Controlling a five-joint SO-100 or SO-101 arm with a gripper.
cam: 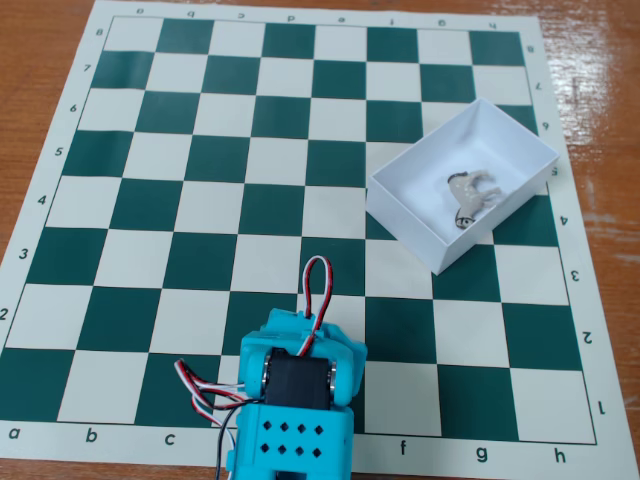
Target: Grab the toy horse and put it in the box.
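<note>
The toy horse, small and whitish-grey with darker markings, lies on its side inside the white box at the right of the chessboard. The box sits at an angle over several squares near files f to h. The cyan arm stands at the bottom middle of the fixed view, folded over its base, well away from the box. Its gripper fingers are hidden under the arm's body, so I cannot see whether they are open or shut.
The green and white chessboard mat covers most of the wooden table. Red, white and black wires loop out from the arm at the lower left.
</note>
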